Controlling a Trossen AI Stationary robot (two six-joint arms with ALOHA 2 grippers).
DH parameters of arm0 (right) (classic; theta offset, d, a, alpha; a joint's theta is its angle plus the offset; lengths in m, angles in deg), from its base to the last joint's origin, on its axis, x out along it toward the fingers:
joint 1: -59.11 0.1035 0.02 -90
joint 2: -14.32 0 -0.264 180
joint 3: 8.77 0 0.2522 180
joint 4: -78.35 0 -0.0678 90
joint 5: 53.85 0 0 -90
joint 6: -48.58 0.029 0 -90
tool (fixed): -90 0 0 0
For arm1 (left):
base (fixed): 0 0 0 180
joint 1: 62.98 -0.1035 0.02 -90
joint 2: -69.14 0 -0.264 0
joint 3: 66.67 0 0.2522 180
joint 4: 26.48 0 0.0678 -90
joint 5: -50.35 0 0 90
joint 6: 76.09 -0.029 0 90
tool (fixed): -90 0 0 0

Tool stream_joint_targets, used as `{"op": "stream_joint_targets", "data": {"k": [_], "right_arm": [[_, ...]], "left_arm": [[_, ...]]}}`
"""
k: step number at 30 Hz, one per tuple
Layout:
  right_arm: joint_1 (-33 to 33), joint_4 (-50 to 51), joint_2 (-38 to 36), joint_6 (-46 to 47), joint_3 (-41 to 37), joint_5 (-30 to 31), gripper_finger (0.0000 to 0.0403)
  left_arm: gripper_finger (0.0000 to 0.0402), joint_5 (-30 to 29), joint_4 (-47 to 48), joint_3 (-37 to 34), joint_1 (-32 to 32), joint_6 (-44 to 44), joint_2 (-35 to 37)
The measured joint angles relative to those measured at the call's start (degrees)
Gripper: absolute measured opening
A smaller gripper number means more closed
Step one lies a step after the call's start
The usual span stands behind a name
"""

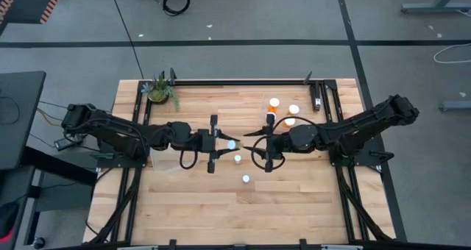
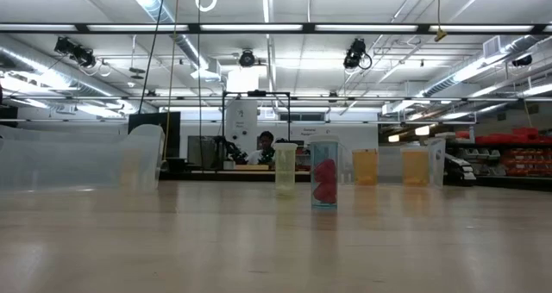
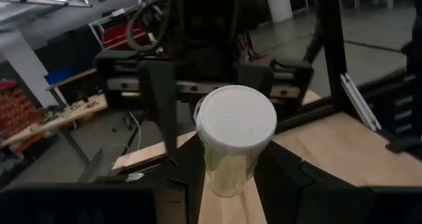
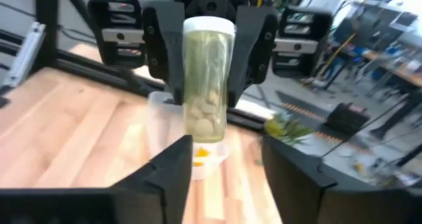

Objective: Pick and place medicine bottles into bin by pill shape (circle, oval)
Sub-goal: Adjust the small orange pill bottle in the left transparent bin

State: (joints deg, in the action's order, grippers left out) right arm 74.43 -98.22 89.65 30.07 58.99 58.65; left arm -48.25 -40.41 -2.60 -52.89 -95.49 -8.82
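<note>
My left gripper (image 1: 223,143) is shut on a medicine bottle (image 1: 231,143) above the middle of the table. The bottle has a white ribbed cap (image 3: 236,122) and a clear, yellowish body with pale pills at its bottom (image 4: 204,118). My right gripper (image 1: 255,144) is open and empty. It faces the bottle from the table's right, a short way off, its fingers (image 4: 168,168) apart. Two more white-capped bottles (image 1: 237,159) (image 1: 246,179) stand on the table nearer the front. Neither gripper shows in the low view. My left gripper pinches the bottle's body (image 4: 191,59) between its two fingers (image 4: 165,53), on the upper half just below the cap. The fingers come level from the table's left. The bottle stands upright, cap up, lifted clear of the table.
Several bottles, some orange, stand at the back right (image 1: 283,112). A potted green plant (image 1: 159,90) is at the back left corner. In the low view a clear bin (image 2: 78,159) stands at the left, beside a yellowish bottle (image 2: 285,168) and a red-pill bottle (image 2: 323,185).
</note>
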Motion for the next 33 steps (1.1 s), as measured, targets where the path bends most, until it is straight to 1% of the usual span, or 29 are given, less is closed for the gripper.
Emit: {"op": "stream_joint_targets", "data": {"k": [2,5,7,10,14,24,33], "right_arm": [[-0.70,1.30,0.02,1.73,-0.02,-1.25,0.0211],[-1.57,2.24,0.04,3.27,-0.04,-3.74,0.0230],[-1.73,2.51,0.04,3.45,-0.04,-4.88,0.0235],[-1.71,4.14,0.04,3.54,-0.04,-4.95,0.0235],[-1.71,4.64,0.05,3.38,-0.04,-4.93,0.0223],[-1.69,4.15,0.06,2.32,-0.04,-4.53,0.0167],[-1.69,2.68,0.07,1.38,-0.04,-5.09,0.0139]], "left_arm": [[0.0121,-0.02,-1.13,0.00,0.46,-1.41,-1.19],[0.0121,-0.14,-5.31,0.00,0.46,-3.83,-3.94],[0.0121,-0.13,-7.85,0.00,0.44,-5.10,-5.38],[0.0120,0.18,-10.51,0.02,0.21,-5.85,-6.27],[0.0122,0.26,-11.28,0.07,-0.68,-4.88,-6.05],[0.0122,0.09,-9.96,0.07,-0.92,-4.21,-6.13],[0.0121,0.07,-9.79,0.07,-1.03,-4.17,-6.13]]}}
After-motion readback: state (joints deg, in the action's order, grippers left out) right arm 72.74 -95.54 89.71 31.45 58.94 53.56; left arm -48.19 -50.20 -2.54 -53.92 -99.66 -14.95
